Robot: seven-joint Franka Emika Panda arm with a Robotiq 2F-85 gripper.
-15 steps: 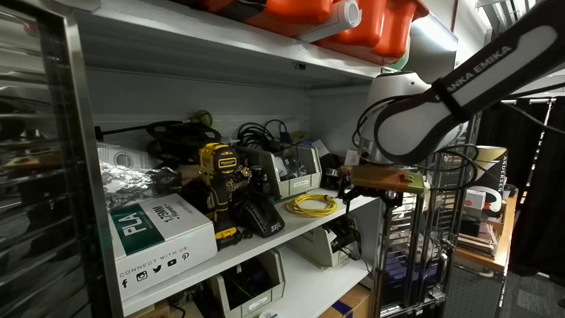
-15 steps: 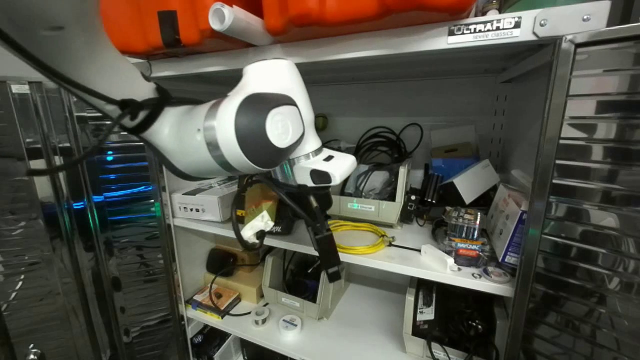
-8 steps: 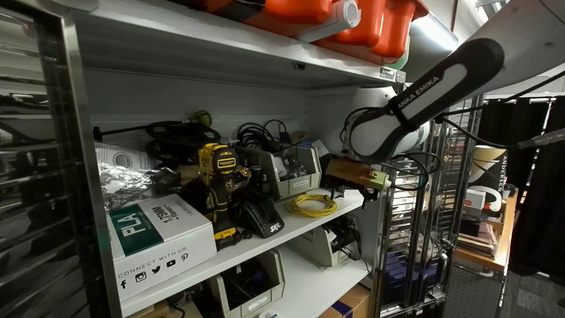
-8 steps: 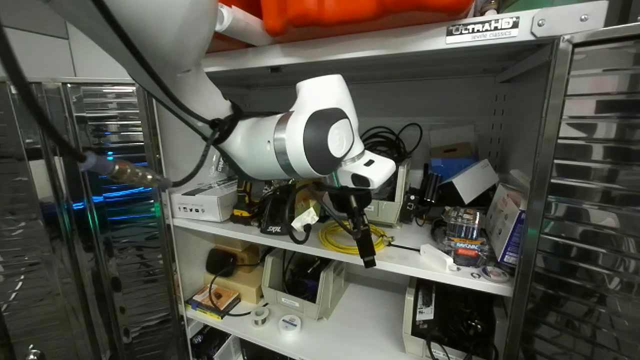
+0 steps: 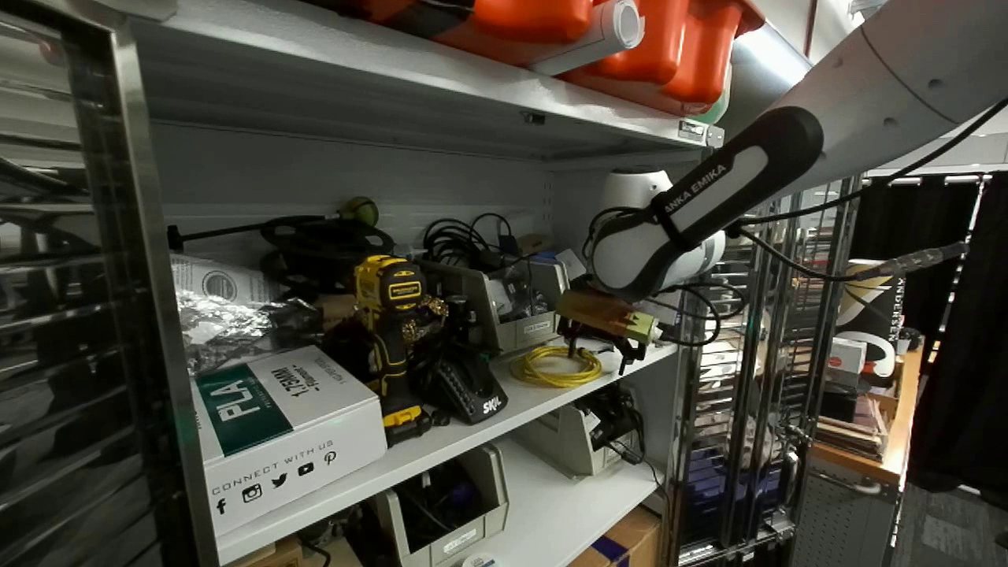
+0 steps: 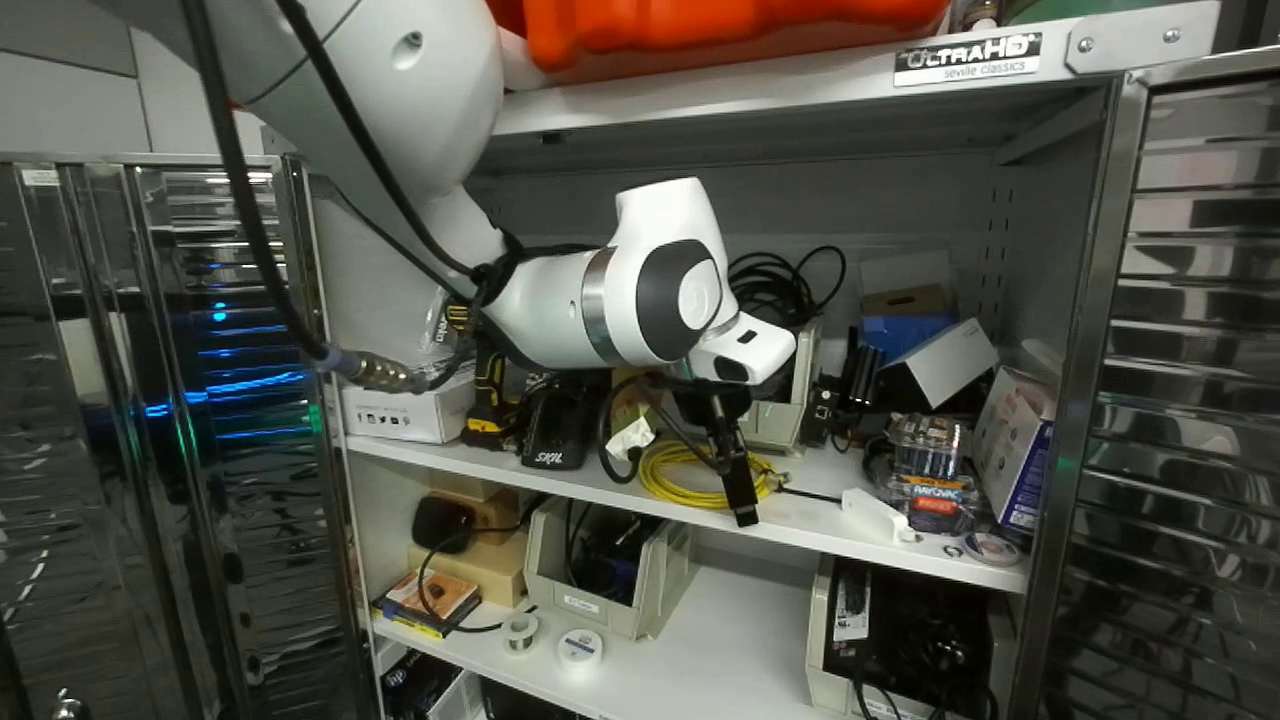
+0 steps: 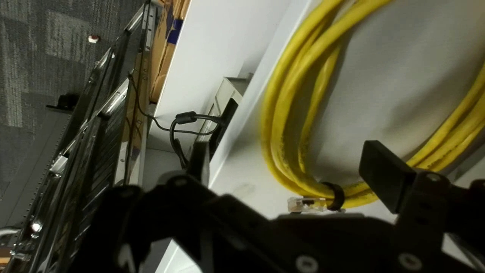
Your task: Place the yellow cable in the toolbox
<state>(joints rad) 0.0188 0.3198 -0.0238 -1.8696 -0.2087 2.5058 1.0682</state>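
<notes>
The yellow cable lies in a loose coil near the shelf's front edge; it also shows in an exterior view and in the wrist view, with a dark tie and a clear plug. The toolbox appears to be the pale grey-white open bin behind the coil, partly hidden by the arm in an exterior view. My gripper is open and empty above the coil's right part. In the wrist view, its fingers are wide apart, one over the coil's inside, one beyond the shelf edge.
The yellow-and-black drill, black charger and PLA box stand left of the coil. A white adapter and battery pack lie right of it. Similar grey bins stand on the lower shelf. Another shelf hangs overhead.
The arm has moved in toward the shelf, and the gripper has come from beyond the front edge to above the yellow coil. The cable and toolbox have not moved.
</notes>
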